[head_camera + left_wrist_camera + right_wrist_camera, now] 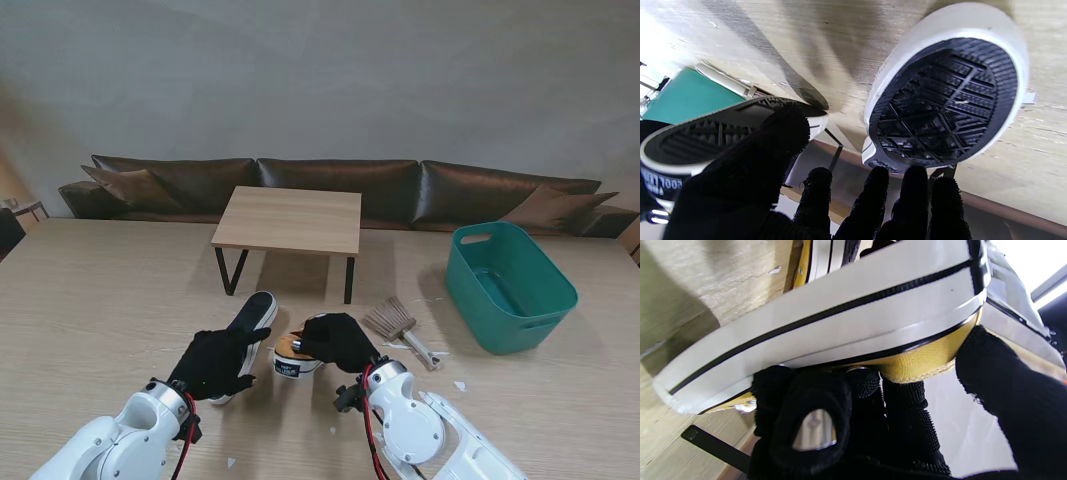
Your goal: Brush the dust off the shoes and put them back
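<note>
Two yellow canvas shoes with white rubber sides and black soles lie in front of me. My right hand (337, 340) is shut on one yellow shoe (293, 358), its fingers (806, 413) and thumb curled around the yellow upper (923, 361) under the white sole band (840, 323). The other shoe (254, 318) rests upside down to the left, its black sole (940, 103) facing my left hand (220, 362). That hand is open, its fingers (912, 200) spread over the shoe. A brush (398, 325) lies on the table to the right of my right hand.
A teal plastic basket (510, 285) stands at the right. A small wooden table with black legs (290, 220) stands farther from me, in front of a brown sofa (330, 185). Small white scraps lie on the table top near the brush and my arms.
</note>
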Motion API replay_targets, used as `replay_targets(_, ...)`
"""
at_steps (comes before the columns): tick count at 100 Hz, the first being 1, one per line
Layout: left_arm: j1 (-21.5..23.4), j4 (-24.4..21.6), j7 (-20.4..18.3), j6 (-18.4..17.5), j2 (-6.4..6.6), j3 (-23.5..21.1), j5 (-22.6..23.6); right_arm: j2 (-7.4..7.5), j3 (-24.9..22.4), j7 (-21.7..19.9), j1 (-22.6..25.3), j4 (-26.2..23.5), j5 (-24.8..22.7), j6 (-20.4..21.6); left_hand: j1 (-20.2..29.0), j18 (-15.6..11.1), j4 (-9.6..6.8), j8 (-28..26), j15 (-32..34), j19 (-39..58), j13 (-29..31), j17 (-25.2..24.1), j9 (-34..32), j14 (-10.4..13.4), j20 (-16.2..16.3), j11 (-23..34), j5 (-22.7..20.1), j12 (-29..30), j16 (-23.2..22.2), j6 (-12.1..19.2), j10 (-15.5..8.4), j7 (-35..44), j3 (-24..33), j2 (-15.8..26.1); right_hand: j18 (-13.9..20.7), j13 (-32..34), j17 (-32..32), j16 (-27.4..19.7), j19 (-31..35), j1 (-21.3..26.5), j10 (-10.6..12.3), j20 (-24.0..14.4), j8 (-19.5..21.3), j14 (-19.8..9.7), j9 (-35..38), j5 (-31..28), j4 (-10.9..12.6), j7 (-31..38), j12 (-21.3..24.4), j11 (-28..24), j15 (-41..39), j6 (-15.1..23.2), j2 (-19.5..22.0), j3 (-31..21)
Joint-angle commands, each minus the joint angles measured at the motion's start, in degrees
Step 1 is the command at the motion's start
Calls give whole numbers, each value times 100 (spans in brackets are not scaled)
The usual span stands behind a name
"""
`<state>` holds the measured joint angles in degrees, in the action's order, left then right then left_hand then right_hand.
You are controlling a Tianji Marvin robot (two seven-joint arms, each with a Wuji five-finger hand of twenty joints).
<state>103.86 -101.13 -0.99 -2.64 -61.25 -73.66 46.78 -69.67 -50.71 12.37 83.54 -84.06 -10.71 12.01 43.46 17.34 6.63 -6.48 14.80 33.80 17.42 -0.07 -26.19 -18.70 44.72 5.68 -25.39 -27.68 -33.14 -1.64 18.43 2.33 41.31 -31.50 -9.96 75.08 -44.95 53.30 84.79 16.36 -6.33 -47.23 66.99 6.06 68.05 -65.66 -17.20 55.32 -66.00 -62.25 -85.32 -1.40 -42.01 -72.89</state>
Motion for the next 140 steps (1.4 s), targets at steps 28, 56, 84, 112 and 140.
replay_targets(28,-332,250,283,-317,-67,302,-74,-70,-190,-189,-60,-251,428,-223,-712,-255,-6,221,86,-282,-357,-192,458,78,211,-14,597,-183,-240,13,-19,-220,284,-336,39,2,-691,78,-406,623,521,-225,1109,-269,118,-820,363,2035,-88,574,-97,-1004,140,-582)
replay_targets(56,-756,562,709,-510,-181,710,-485,-116,-224,-265,-91,-308,896,-268,-795,-227,38,109,433,38,-235,-159,295,-26,533,28,447,-303,-488,-6,19,-56,393,-381,-45,-1,-651,78,-396,679,463,-255,1121,-207,103,-808,375,2014,-95,558,-113,-1080,124,-558)
replay_targets(84,-1104,819,797,-549,-271,1090,-978,-142,-305,-367,-20,-498,1435,-332,-769,-172,26,-28,373,48,-233,-203,279,-92,430,19,276,-304,-393,-28,58,104,338,-294,-115,-5,-599,77,-362,734,386,-293,1132,-124,96,-818,380,1973,-98,552,-133,-1147,129,-546)
replay_targets(112,-1326,1181,1520,-713,-488,1438,-1373,-152,-384,-443,107,-730,1884,-414,-369,77,-49,-1476,782,710,312,74,-440,-307,500,156,-1014,-470,-532,-198,88,1343,293,6,-186,-9,-561,72,-332,782,321,-308,1145,-62,84,-820,388,1943,-99,551,-139,-1193,122,-522)
replay_targets(140,-1405,1291,2024,-1013,-647,1510,-1626,-142,-494,-528,265,-995,2231,-652,1138,231,93,-3481,1493,2379,1385,842,-1803,-437,-67,576,-1841,-785,-535,-416,-190,4048,-894,-63,-252,-12,-496,58,-295,756,244,-329,1156,-29,-28,-756,458,1883,-76,565,-121,-1177,214,-442)
